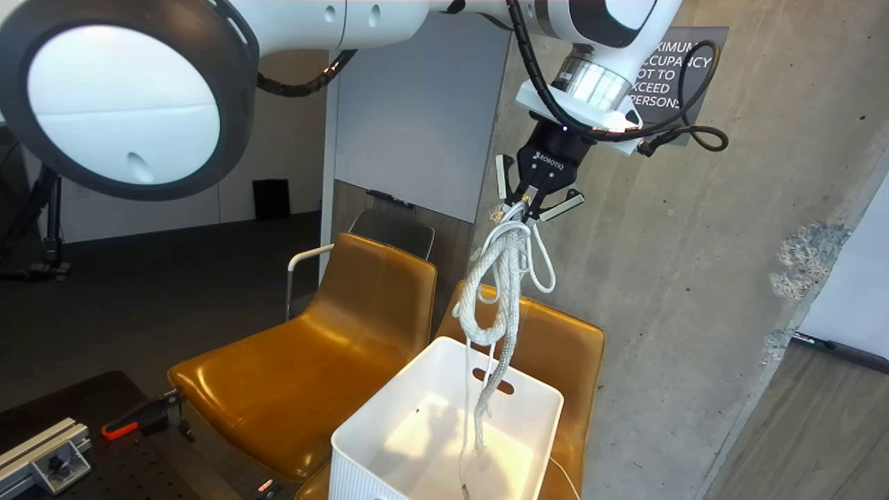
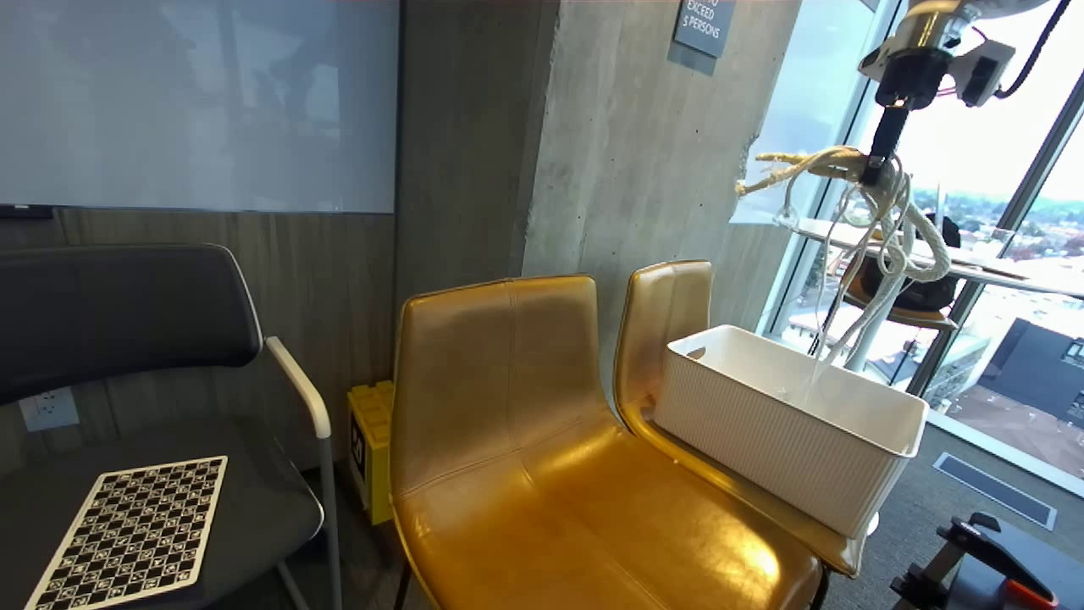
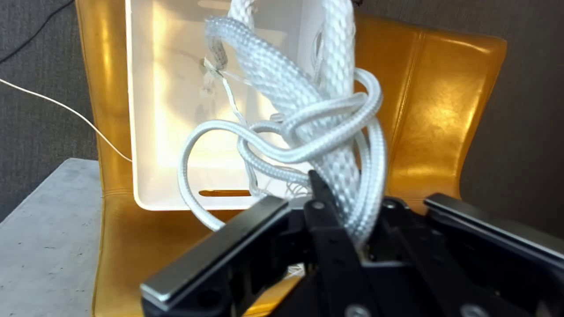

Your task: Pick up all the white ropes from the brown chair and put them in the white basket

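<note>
Exterior views show white ropes (image 1: 512,278) hanging lengthwise down toward the basket (image 2: 762,434).

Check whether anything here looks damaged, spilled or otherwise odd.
In an exterior view, the wall has a rough, broken-looking patch near its edge, unlike the smoother surface around it. Some ends of the ropes held in the gripper look yellowish, while the rest is whitish. No spill shows.

Basket (image 2: 779,449): looks plastic, finely ribbed outside, smooth inside. Ropes (image 1: 512,271) over it: braided fibre; thick one coarse, thin ones smoother. Brown chairs (image 2: 508,373) under and beside it: glossy, leather-like, seamed. Wall (image 1: 694,229) behind basket: matt concrete, rough where chipped.
</note>
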Motion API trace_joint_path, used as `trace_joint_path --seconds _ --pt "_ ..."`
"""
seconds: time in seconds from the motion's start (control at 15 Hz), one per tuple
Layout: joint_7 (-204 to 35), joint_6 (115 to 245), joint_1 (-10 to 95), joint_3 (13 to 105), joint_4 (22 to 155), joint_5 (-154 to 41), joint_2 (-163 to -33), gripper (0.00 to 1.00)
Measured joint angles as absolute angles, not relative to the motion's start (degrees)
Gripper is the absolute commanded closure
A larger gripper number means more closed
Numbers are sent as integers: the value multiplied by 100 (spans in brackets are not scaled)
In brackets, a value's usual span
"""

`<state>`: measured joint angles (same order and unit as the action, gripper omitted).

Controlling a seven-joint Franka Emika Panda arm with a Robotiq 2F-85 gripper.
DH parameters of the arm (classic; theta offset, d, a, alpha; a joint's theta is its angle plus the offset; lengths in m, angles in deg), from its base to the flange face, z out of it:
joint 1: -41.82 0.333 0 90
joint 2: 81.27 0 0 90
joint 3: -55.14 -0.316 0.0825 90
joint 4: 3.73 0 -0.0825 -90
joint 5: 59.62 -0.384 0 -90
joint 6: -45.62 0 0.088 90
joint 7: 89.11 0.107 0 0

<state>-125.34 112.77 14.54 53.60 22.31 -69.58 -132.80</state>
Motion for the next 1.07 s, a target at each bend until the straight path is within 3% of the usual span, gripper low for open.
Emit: trace_joint_path --seconds 0.53,1.07 --pt "-12533 11277 1597 5360 2230 -6855 -13382 1" --pt "-12533 11024 1720 5289 2222 -6857 -13353 0"
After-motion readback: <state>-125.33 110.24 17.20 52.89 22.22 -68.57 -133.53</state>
